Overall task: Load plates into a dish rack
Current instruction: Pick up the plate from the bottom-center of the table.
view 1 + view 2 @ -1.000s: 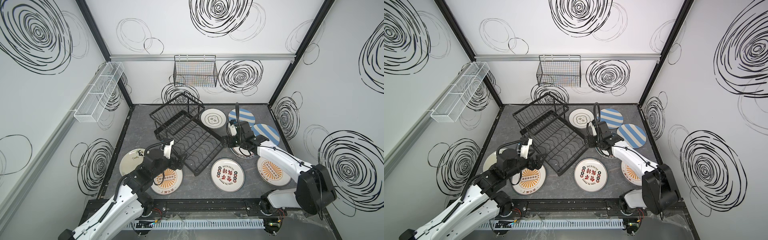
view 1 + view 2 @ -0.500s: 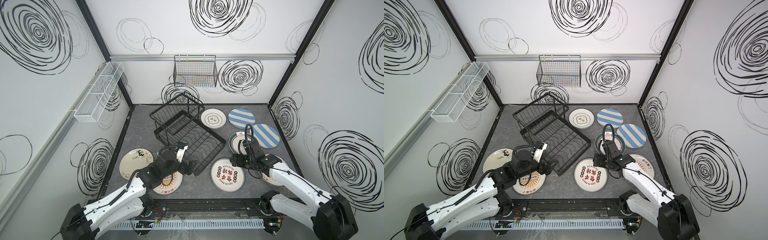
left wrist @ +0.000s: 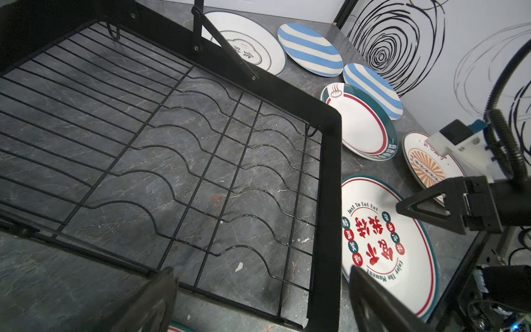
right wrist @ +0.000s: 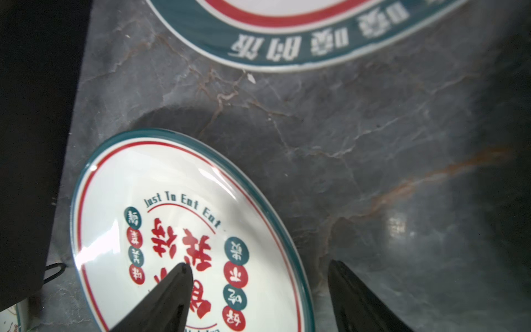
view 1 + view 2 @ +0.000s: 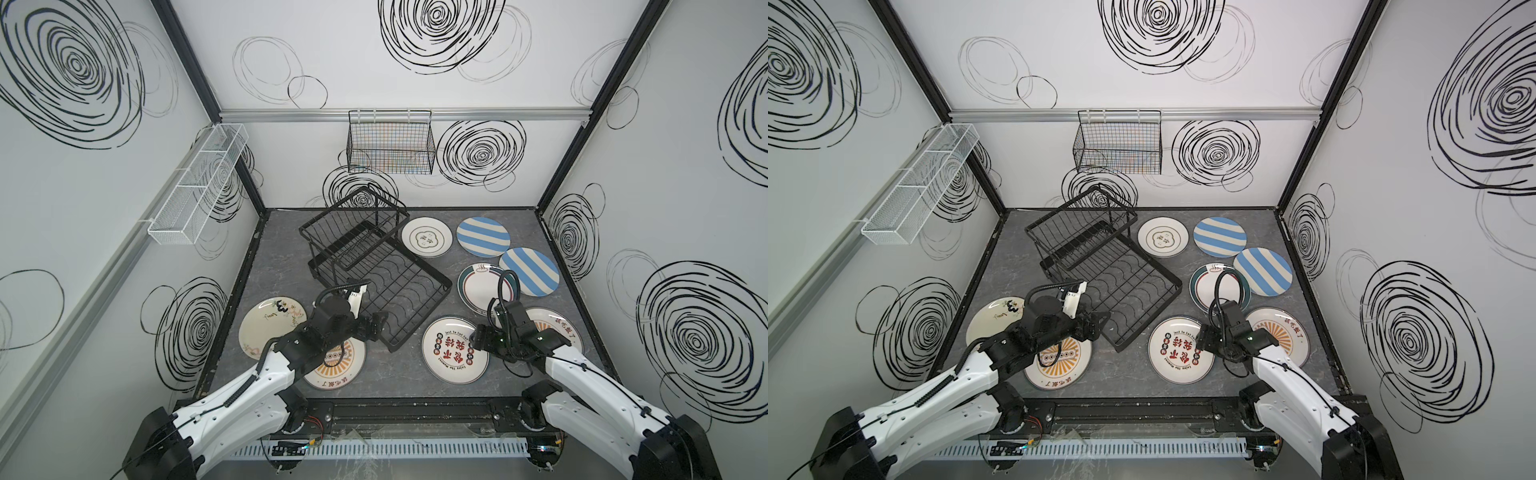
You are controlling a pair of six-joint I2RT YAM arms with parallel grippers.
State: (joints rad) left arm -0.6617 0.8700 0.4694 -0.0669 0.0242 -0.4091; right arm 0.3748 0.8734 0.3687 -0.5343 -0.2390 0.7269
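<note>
The right hand (image 4: 258, 264), jaws apart astride the rim of the red-character plate (image 5: 455, 353) lying flat on the tabletop (image 5: 386, 376) near the dish rack (image 5: 390, 286), could skid the glazed plate away if a finger misses the rim.

Both end effectors (image 3: 261, 299) (image 4: 258, 267) spread apart

The tabletop (image 5: 282, 257) is grey and marble-patterned, with rust-coloured veining. The right wrist view shows a small white fleck (image 4: 250, 77) lying on it. On the far wall, a black fine-mesh wire basket (image 5: 390, 143) hangs from an aluminium rail (image 5: 498, 114), seen in both top views. A long white mesh tray (image 5: 199, 187), divided into compartments, is fixed to the left wall. The walls bear black swirl drawings (image 5: 436, 25). A white slotted cable duct (image 5: 395, 449) runs along the near edge.
</note>
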